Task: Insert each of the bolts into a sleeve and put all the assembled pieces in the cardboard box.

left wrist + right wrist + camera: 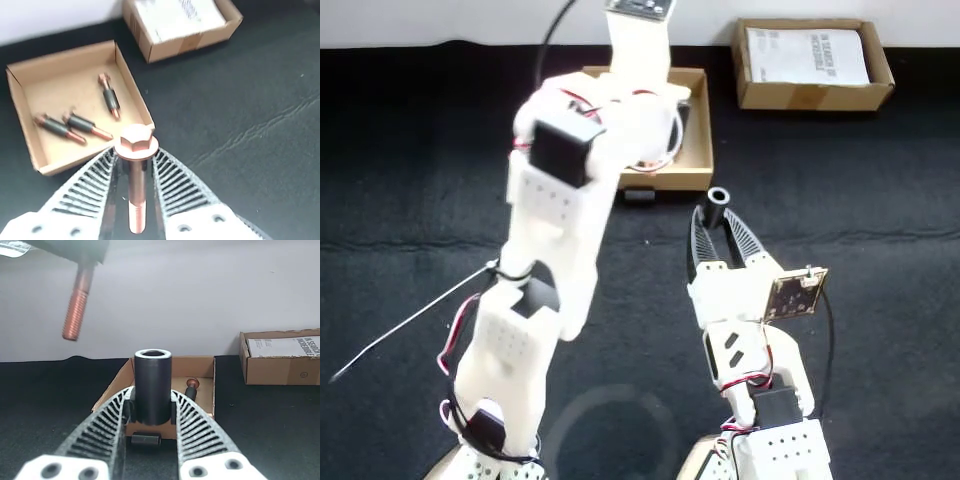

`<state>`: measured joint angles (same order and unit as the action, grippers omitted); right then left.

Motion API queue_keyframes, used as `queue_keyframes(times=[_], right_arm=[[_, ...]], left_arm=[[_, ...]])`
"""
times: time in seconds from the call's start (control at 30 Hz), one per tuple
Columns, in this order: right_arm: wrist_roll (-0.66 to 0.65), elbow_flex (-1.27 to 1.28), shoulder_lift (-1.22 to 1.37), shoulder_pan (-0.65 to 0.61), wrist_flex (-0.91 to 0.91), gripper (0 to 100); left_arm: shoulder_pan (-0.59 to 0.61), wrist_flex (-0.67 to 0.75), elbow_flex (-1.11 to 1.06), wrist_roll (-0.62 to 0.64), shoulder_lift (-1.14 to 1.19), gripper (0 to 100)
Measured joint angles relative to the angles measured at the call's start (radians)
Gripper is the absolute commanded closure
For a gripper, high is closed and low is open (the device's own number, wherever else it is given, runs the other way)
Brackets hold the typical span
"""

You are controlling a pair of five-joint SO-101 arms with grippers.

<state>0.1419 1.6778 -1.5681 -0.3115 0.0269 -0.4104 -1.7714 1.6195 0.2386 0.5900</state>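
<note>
Three assembled pieces (85, 125) are lying flat on the floor of the cardboard box (132, 82). Two are lying side by side, w/ the third a bit apart, closer to the opposite wall.

Next up, the copper bolt (136, 200): the left gripper (135, 165) is clamping its shank, w/ the hex head sticking out past the fingertips. It's hanging up in the air on the box's front side, threaded end pointing down in the right wrist view (77, 302). It isn't touching anything else.

Lower down, the right gripper (152, 400) is pinching a black sleeve (152, 385) between its fingers. The sleeve is standing upright w/ the open bore facing up, just in front of the box (200, 367). From the high cam the sleeve (718, 200) is sitting near the box's front corner (698, 150), w/ the right gripper (718, 222) in front of it. Bolt and sleeve are apart, w/ the bolt higher and off to one side.

Another spare sleeve (145, 441) is lying on its side on the black table (880, 300), right up against the box's front wall.

Farther out, a second box (815, 98) w/ a printed sheet (807, 55) inside is sitting beside the cardboard box, towards the table's back edge.
</note>
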Motion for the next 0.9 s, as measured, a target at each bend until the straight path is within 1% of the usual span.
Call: queue_keyframes(times=[0.27,0.4,0.5,0.7,0.8,0.9], right_arm=[[0.000,0.000,0.000,0.000,0.000,99.1],[0.000,0.000,0.000,0.000,0.000,99.1],[0.000,0.000,0.000,0.000,0.000,99.1],[0.000,0.000,0.000,0.000,0.000,99.1],[0.000,0.000,0.000,0.000,0.000,99.1],[0.000,0.000,0.000,0.000,0.000,99.1]], left_arm=[[0.037,-0.006,-0.003,-0.077,-0.130,99],[0.038,-0.006,-0.110,-0.089,-0.262,99],[0.035,-0.006,-0.305,-0.089,-0.414,99],[0.043,0.002,-0.833,-0.091,-0.779,99],[0.044,0.075,-1.080,-0.091,-0.911,99],[0.044,0.192,-1.307,-0.091,-1.008,99]])
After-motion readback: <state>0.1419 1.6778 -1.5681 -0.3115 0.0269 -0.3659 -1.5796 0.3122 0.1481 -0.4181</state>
